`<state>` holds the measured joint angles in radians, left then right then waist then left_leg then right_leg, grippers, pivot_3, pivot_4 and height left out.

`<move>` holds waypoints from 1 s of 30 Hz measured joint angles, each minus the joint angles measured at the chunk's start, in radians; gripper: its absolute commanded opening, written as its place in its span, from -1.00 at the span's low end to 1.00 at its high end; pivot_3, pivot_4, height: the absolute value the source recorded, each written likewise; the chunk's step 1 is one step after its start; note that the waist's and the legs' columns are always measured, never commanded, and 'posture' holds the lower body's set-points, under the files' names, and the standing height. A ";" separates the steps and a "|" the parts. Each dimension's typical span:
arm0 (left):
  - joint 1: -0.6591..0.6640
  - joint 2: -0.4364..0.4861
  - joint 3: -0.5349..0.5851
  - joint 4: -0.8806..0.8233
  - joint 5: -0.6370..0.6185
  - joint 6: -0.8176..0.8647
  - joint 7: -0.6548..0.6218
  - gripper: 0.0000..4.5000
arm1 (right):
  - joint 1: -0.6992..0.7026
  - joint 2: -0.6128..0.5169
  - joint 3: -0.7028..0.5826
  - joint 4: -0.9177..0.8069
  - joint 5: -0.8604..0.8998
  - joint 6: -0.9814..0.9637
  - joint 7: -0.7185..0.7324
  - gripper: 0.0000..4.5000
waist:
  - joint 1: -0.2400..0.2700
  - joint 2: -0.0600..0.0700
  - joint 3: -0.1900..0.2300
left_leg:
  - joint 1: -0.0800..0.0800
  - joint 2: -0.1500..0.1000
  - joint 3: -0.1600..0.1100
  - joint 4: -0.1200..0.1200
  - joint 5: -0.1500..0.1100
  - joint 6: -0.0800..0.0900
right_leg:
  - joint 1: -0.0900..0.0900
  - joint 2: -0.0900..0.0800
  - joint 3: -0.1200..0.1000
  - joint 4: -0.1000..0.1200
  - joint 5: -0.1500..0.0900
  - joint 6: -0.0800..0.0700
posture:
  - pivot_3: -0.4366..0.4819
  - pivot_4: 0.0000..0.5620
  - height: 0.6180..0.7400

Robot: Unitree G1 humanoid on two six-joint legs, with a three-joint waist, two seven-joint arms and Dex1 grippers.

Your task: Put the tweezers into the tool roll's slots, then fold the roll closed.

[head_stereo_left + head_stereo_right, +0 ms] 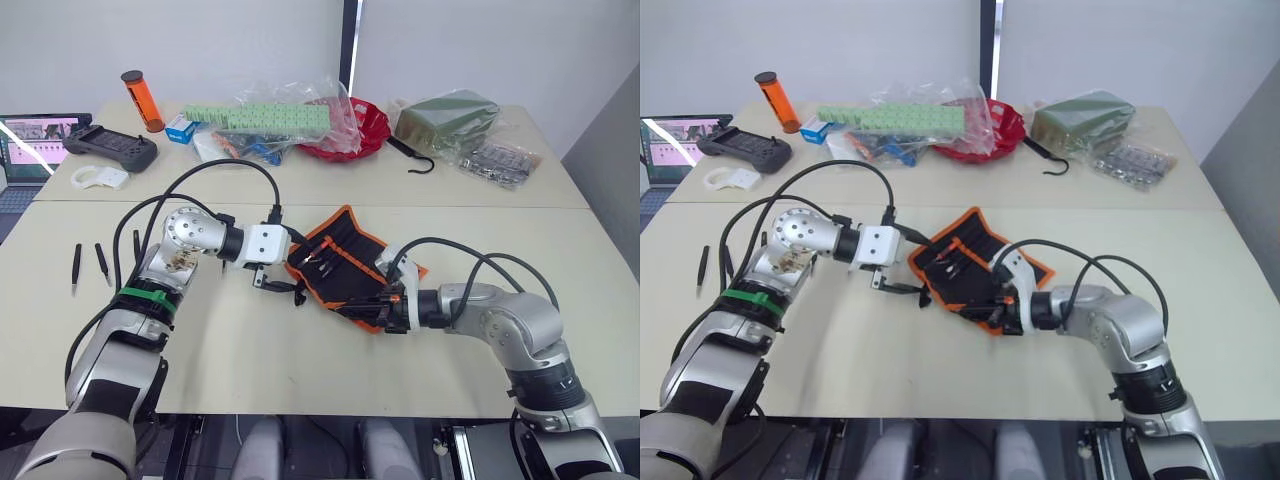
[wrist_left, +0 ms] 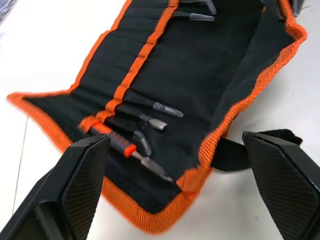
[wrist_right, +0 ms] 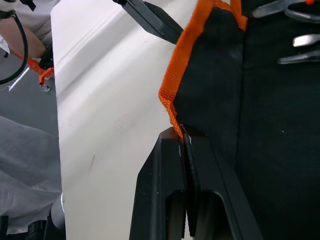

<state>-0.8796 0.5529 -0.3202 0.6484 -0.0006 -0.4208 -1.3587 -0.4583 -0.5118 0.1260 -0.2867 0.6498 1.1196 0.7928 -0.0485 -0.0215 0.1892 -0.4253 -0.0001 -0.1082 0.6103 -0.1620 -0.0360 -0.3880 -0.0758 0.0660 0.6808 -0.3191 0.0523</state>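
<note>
The tool roll (image 1: 345, 262) lies open in the middle of the table, black with orange edging, its strap (image 2: 235, 152) trailing at the near side. Several slim dark tools (image 2: 155, 121) and an orange-handled one (image 2: 117, 141) sit in its slots (image 2: 127, 75). My left gripper (image 1: 278, 287) is open at the roll's left end, with its fingers (image 2: 82, 172) spread wide either side of that edge. My right gripper (image 3: 184, 137) is shut on the roll's orange edging midway along the near edge. Three black tweezers (image 1: 76, 268) (image 1: 101, 262) (image 1: 136, 243) lie loose on the table far left.
Along the back of the table are an orange cylinder (image 1: 142, 100), a black controller (image 1: 110, 148), a laptop (image 1: 30, 140), a green box (image 1: 260, 117), a red tray (image 1: 355, 130) under plastic bags, a black hook (image 1: 418, 160) and bagged parts (image 1: 495, 160).
</note>
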 measured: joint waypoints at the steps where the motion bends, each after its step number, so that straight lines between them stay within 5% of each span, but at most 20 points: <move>1: 0.000 -0.008 -0.005 0.009 0.000 -0.010 -0.018 0.62 | 0.001 0.000 -0.002 -0.002 0.000 -0.001 -0.003 -1.00 | 0.000 0.000 0.000 | 0.000 0.000 0.000 0.000 0.000 0.000 | 0.000 0.000 0.000 0.000 0.000 0.000 | -0.05 -0.47 1.00; 12: -0.002 -0.015 -0.011 0.059 -0.005 -0.020 -0.093 -0.99 | 0.038 -0.080 0.005 -0.022 -0.054 -0.147 0.034 -1.00 | 0.005 0.000 0.000 | -0.001 -0.001 0.000 0.002 0.000 0.000 | 0.000 -0.001 0.000 0.000 0.000 0.001 | -0.05 -0.47 1.00; 30: 0.339 0.120 0.036 -0.443 -0.146 0.345 -0.104 -0.99 | 0.094 -0.202 0.179 -0.026 -0.398 -0.717 0.211 -1.00 | 0.002 0.000 0.000 | 0.000 0.000 0.000 0.002 0.000 0.000 | 0.001 0.000 0.000 0.001 0.000 0.001 | -0.05 -0.47 1.00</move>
<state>-0.5406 0.6729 -0.2843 0.2058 -0.1470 -0.0761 -1.4624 -0.3647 -0.7139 0.3048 -0.3129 0.2519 0.4027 1.0033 -0.0467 -0.0217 0.1893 -0.4251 0.0000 -0.1086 0.6127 -0.1619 -0.0360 -0.3873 -0.0760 0.0660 0.6817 -0.3189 0.0535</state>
